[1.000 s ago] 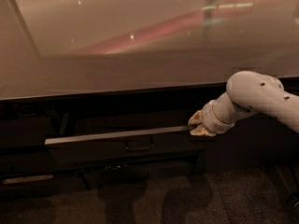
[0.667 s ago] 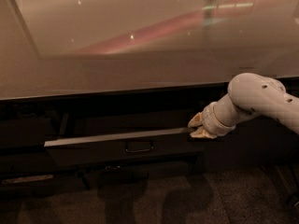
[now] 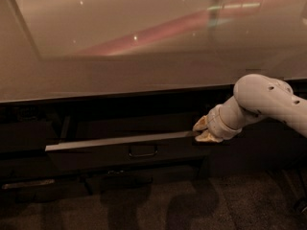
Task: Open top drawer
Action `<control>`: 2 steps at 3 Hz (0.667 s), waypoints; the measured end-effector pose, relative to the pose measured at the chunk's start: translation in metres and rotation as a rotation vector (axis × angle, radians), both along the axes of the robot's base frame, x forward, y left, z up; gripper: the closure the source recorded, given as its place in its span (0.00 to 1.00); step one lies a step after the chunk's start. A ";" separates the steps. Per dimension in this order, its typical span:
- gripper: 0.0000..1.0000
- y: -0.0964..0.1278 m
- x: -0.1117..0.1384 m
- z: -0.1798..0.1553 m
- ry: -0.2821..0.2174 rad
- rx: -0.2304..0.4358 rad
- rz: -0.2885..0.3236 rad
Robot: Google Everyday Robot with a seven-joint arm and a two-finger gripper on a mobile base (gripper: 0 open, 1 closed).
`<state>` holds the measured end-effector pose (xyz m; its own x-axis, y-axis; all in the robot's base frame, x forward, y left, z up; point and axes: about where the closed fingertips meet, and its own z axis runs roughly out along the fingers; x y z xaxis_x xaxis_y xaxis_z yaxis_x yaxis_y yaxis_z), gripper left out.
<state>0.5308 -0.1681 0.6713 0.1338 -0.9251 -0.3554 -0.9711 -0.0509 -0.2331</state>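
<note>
white rounded arm (image 3: 268, 98) with small holes; pale tan hand (image 3: 197, 131) at right.

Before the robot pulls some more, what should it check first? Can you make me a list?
1. Is the top drawer out of the cabinet? Ok: its grey rim stands forward of the dark fronts beside it.
2. Is the gripper at the drawer? Ok: it sits at the right end of the rim.
3. Is the hold firm? Cannot tell.
4. Is the handle free? Ok: the gripper is well to the right of it.
5. Is anything inside the drawer? Cannot tell: the inside is in shadow.
</note>
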 end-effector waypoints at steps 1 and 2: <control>1.00 0.000 -0.001 0.001 0.009 0.002 0.002; 1.00 0.001 -0.006 0.001 0.010 0.007 0.009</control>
